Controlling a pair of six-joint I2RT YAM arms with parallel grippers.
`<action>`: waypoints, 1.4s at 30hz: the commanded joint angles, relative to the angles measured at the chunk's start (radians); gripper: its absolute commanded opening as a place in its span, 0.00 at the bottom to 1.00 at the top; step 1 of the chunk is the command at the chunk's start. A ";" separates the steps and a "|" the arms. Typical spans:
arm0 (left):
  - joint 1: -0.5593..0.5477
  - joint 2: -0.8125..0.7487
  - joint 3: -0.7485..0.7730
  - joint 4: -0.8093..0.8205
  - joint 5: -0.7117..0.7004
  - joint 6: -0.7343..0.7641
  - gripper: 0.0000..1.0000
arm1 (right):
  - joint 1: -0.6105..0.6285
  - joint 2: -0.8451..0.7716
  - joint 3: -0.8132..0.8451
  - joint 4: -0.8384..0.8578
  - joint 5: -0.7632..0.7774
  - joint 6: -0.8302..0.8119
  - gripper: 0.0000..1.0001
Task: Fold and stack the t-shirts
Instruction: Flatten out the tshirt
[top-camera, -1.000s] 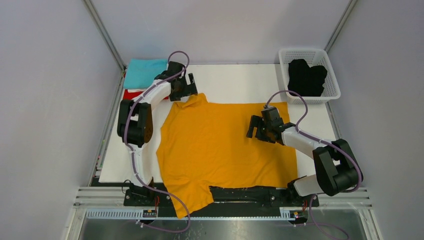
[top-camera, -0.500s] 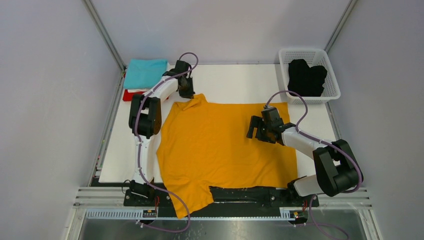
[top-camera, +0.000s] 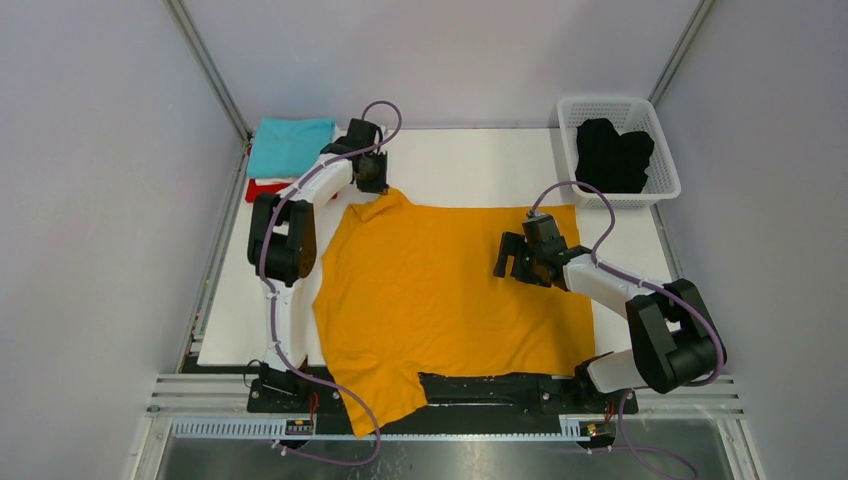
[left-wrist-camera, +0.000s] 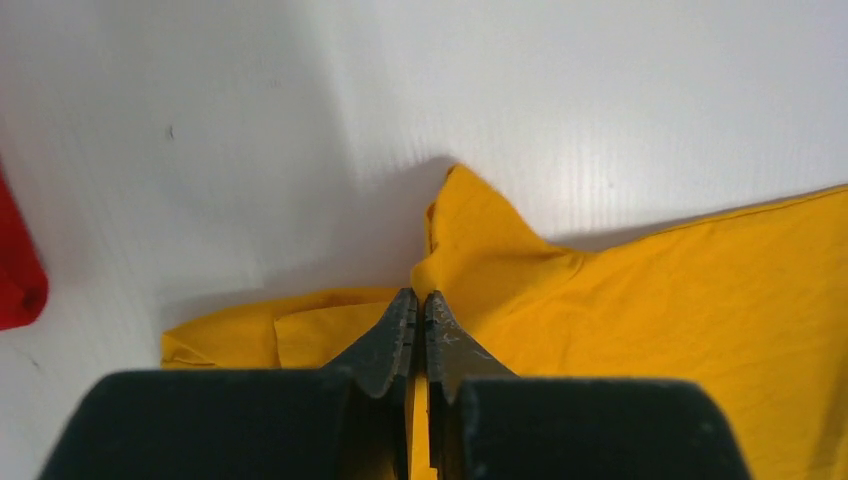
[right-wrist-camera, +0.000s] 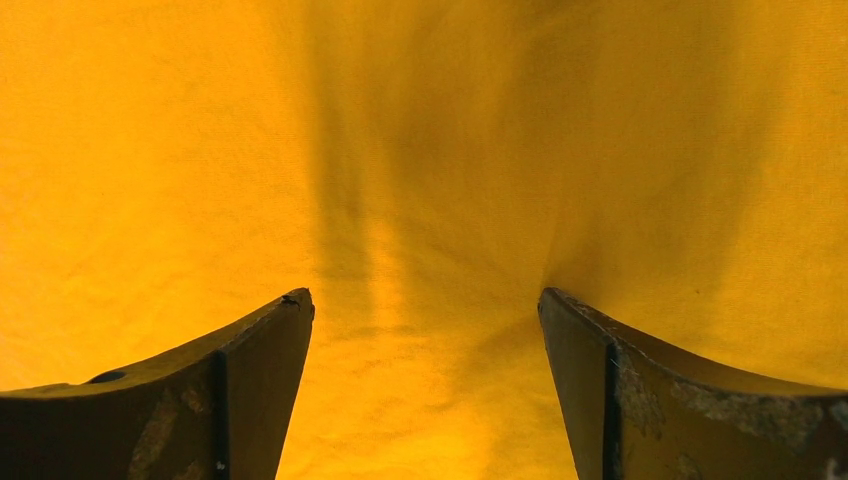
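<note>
An orange-yellow t-shirt (top-camera: 450, 290) lies spread flat over the white table, one sleeve hanging off the near edge. My left gripper (top-camera: 373, 186) is at the shirt's far left sleeve, shut on a pinch of the orange cloth (left-wrist-camera: 470, 250), with fabric showing between the closed fingers (left-wrist-camera: 395, 335). My right gripper (top-camera: 508, 260) rests open on the middle right of the shirt; its fingertips (right-wrist-camera: 290, 310) press the cloth (right-wrist-camera: 430, 200), nothing between them. A folded teal t-shirt (top-camera: 290, 145) lies on a red one (top-camera: 262, 188) at the far left. A black t-shirt (top-camera: 613, 155) sits in the basket.
The white mesh basket (top-camera: 665, 180) stands at the far right corner. Grey walls close in both sides. Bare white table (top-camera: 470, 165) shows beyond the orange shirt. A red cloth edge (left-wrist-camera: 18, 270) shows at the left of the left wrist view.
The left gripper moved slightly right over the sleeve corner and closed on the orange cloth; it was open a second ago. The right arm has stayed put.
</note>
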 joint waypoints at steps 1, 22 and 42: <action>-0.027 -0.072 0.045 0.078 -0.068 0.096 0.00 | 0.003 -0.013 -0.003 -0.034 0.028 -0.018 0.92; -0.059 -0.097 0.206 0.183 -0.430 0.064 0.99 | 0.003 -0.050 0.016 -0.061 0.047 -0.015 0.92; -0.084 -0.277 -0.517 0.293 -0.013 -0.304 0.99 | 0.003 0.066 0.127 -0.078 0.032 0.054 0.98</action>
